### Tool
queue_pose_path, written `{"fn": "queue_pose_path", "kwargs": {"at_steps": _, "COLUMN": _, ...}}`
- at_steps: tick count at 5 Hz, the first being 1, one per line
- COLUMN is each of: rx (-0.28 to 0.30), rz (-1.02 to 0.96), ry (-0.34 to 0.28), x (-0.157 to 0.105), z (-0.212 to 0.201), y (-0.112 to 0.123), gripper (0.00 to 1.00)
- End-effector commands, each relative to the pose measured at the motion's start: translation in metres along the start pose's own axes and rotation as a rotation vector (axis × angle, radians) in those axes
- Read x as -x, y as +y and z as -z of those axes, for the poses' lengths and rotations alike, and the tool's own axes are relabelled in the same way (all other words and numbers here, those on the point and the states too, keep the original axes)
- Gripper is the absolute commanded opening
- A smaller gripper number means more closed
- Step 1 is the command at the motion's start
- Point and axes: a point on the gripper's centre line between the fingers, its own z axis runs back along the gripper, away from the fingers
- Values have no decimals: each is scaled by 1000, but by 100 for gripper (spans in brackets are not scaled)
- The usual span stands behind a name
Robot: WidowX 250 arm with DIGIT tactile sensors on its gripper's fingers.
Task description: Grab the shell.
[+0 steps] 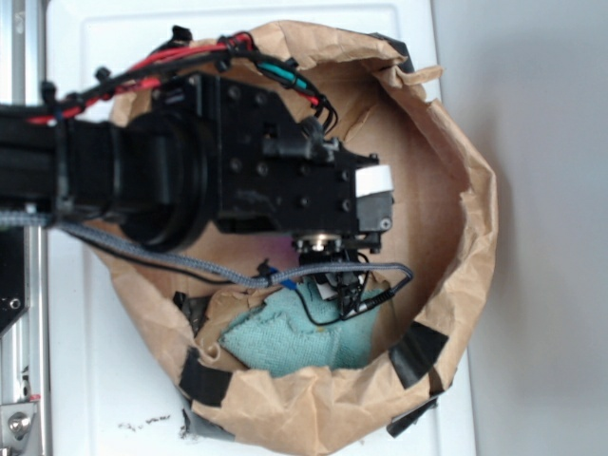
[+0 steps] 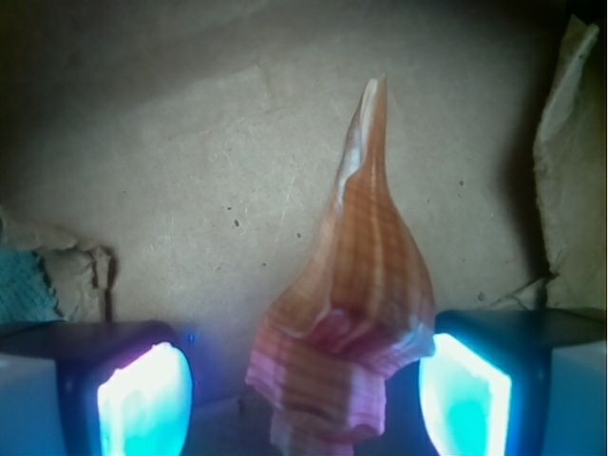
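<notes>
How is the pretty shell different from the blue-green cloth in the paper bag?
The shell is orange-brown with cream stripes; the cloth is teal. The shell looks hard and glossy, tapering to a thin point; the cloth looks soft, fuzzy and crumpled. The shell sits between the gripper pads; the cloth lies off to the side. Both rest inside the paper bag.

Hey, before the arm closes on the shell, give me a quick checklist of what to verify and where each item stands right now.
1. Shell lies between the fingers: ok, wide end sits in the gap.
2. Gripper open: ok, space shows to the left of the shell.
3. Shell centred: not ok, it sits close to the right-hand finger in the wrist view.
4. Contact on that side: cannot tell.
5. Teal cloth clear of the grasp: ok, only at the far left edge of the wrist view.
6. Height above the paper bag floor: cannot tell.
</notes>
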Motion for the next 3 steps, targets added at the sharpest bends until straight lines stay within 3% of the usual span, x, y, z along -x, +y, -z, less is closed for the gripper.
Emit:
{"fn": "queue_pose_path", "kwargs": {"at_steps": 1, "rx": 14, "rz": -24, "ry": -56, "x": -7, "z": -9, "y": 1, "gripper": 0}}
{"fn": "queue_pose_path", "kwargs": {"at_steps": 3, "rx": 39, "rz": -29, "ry": -52, "x": -3, "z": -20, "y": 7, "gripper": 0}}
